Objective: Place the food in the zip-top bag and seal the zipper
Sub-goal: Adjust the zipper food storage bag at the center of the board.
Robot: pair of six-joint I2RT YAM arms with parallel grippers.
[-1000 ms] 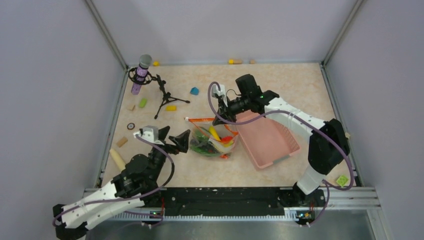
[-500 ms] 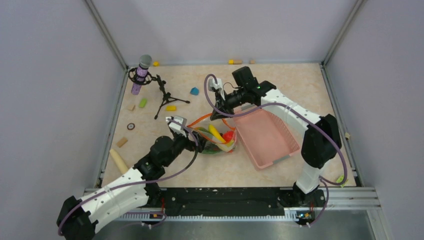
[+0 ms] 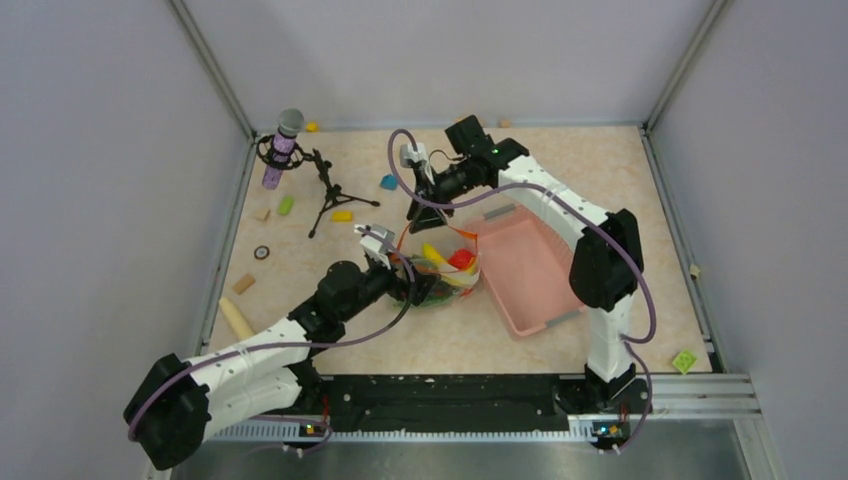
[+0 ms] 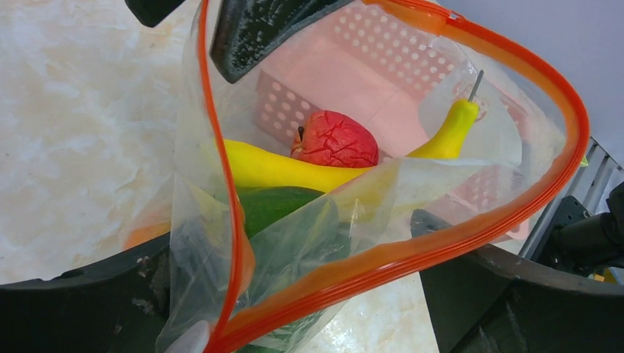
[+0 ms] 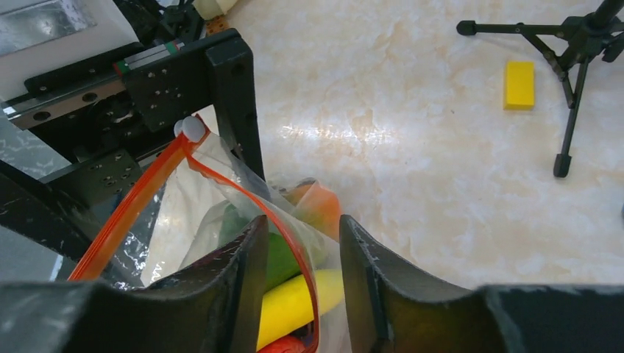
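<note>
The zip-top bag (image 3: 440,288) stands with its mouth wide open beside the pink basket. Inside it I see food: a yellow banana (image 4: 294,169), a red apple (image 4: 335,140), a green piece (image 4: 283,209) and something orange (image 5: 321,207). The zipper (image 4: 515,213) loops round the mouth, its white slider (image 5: 193,129) at the left end. My left gripper (image 3: 400,268) (image 4: 294,290) is open, its jaws wide apart either side of the bag's near rim. My right gripper (image 3: 418,212) (image 5: 300,250) straddles the far rim, one finger inside, with a gap showing either side of the strip.
The pink slatted basket (image 3: 530,280) lies right of the bag. A microphone on a black tripod (image 3: 325,190) stands at the back left. A yellow block (image 3: 342,215), a blue block (image 3: 389,182), a green piece (image 3: 286,205) and wooden blocks (image 3: 244,284) lie scattered on the left.
My left arm reached forward and right until its jaws reached the bag's near rim. My right gripper moved left and back, and the bag's mouth opened wide.
</note>
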